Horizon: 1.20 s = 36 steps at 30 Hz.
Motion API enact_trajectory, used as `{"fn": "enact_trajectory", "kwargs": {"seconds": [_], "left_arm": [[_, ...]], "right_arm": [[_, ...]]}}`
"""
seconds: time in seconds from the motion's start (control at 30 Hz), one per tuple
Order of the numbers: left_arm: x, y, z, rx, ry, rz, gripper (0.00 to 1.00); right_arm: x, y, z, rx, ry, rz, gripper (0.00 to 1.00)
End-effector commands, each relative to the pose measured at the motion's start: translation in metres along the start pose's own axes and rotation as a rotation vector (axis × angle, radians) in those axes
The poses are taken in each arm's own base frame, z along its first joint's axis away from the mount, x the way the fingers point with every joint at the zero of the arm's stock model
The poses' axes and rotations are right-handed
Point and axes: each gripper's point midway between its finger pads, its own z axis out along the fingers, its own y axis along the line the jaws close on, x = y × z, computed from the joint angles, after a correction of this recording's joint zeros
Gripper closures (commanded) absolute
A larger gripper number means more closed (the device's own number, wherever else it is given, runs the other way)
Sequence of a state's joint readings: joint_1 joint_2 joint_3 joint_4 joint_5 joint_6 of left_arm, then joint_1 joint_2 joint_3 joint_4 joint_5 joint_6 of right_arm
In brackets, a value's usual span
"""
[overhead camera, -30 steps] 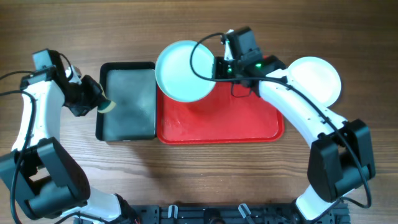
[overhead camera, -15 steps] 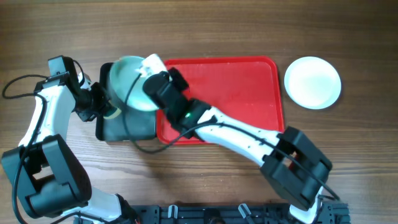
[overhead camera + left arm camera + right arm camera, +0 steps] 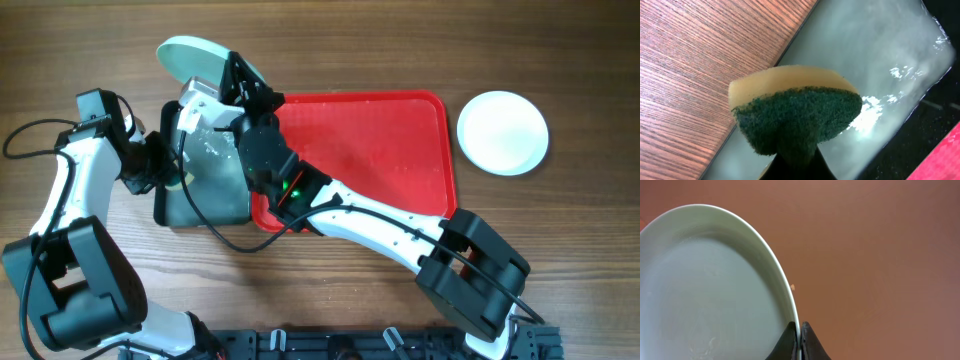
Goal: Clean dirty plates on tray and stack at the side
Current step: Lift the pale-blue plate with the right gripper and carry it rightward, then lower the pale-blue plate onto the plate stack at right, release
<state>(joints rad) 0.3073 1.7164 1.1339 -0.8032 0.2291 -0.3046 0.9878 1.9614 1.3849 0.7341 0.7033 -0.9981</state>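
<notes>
My right gripper (image 3: 232, 78) is shut on the rim of a pale aqua-blue plate (image 3: 192, 57) and holds it tilted on edge above the far end of the black tray (image 3: 215, 185). In the right wrist view the plate (image 3: 710, 290) fills the left, its rim pinched between the fingers (image 3: 800, 330). My left gripper (image 3: 160, 170) is shut on a yellow-and-green sponge (image 3: 795, 112) at the black tray's left edge. A white plate (image 3: 503, 132) lies on the table right of the red tray (image 3: 380, 150).
The black tray with its grey wet inside (image 3: 880, 65) stands directly left of the red tray. My right arm (image 3: 370, 215) stretches diagonally over the red tray from its near right corner to its far left. Wooden table (image 3: 90, 40) lies all around.
My right gripper carried the aqua plate from over the red tray leftwards to the black tray, then raised and tilted it toward the far edge. My left gripper with the sponge has barely moved.
</notes>
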Motion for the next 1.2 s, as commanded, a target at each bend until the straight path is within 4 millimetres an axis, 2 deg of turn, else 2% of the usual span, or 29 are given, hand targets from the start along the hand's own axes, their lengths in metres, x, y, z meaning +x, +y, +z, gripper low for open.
{"fn": "enact_trajectory", "kwargs": {"seconds": [0.0,0.1,0.3,0.37,0.43,0.5,0.53,0.6,0.63,0.67,0.7,0.77,0.83,0.87,0.97,1.03,1.13,1.17], "left_arm": [[-0.001,-0.002,-0.005,0.005,-0.018,0.008,0.96],[-0.001,-0.002,-0.005,0.005,-0.018,0.008,0.96],[-0.001,-0.002,-0.005,0.005,-0.018,0.008,0.96],[-0.001,-0.002,-0.005,0.005,-0.018,0.008,0.96],[-0.001,-0.002,-0.005,0.005,-0.019,0.008,0.96],[-0.002,-0.002,-0.005,0.006,-0.022,0.009,0.96],[-0.002,-0.003,-0.005,0.007,-0.023,0.009,0.96],[-0.002,-0.003,-0.005,0.008,-0.023,0.012,0.96],[-0.001,-0.005,-0.004,0.008,-0.022,0.017,0.96],[0.000,-0.010,-0.003,0.011,-0.022,0.033,0.96],[0.000,-0.016,-0.002,0.018,-0.030,0.052,0.95],[-0.001,-0.024,-0.001,0.028,-0.045,0.088,0.95],[-0.003,-0.035,0.000,0.043,-0.063,0.118,0.96],[-0.002,-0.044,0.001,0.054,-0.073,0.144,0.96],[0.012,-0.086,0.005,0.141,-0.072,0.295,0.96],[0.027,-0.118,0.009,0.175,-0.082,0.392,0.96],[0.058,-0.167,0.013,0.235,-0.094,0.543,0.96],[0.072,-0.183,0.015,0.235,-0.105,0.603,0.96]], "right_arm": [[-0.014,-0.003,-0.001,-0.012,-0.056,-0.005,0.96],[-0.014,-0.002,-0.001,-0.012,-0.056,0.017,0.96],[-0.008,-0.006,0.003,-0.005,-0.036,0.183,0.96],[0.008,-0.016,0.008,0.037,0.015,0.284,0.96],[0.033,-0.017,0.015,0.058,0.098,0.446,0.96],[0.059,0.002,0.018,0.002,0.190,0.574,0.96],[0.079,0.028,0.016,-0.097,0.270,0.654,0.96],[0.103,0.074,0.004,-0.313,0.412,0.832,0.96],[0.110,0.084,0.000,-0.372,0.463,0.910,0.96],[0.117,0.091,0.000,-0.455,0.522,1.066,0.96],[0.116,0.083,0.004,-0.526,0.524,1.179,0.96],[0.112,0.061,0.009,-0.616,0.498,1.286,0.96],[0.114,0.022,0.010,-0.724,0.451,1.349,0.96],[0.125,0.000,0.008,-0.736,0.466,1.373,0.96],[0.186,-0.050,-0.003,-0.617,0.613,1.390,0.96],[0.227,-0.075,-0.017,-0.557,0.702,1.348,0.95],[0.290,-0.098,-0.047,-0.499,0.865,1.289,0.96],[0.318,-0.106,-0.062,-0.457,0.953,1.269,0.96]]}}
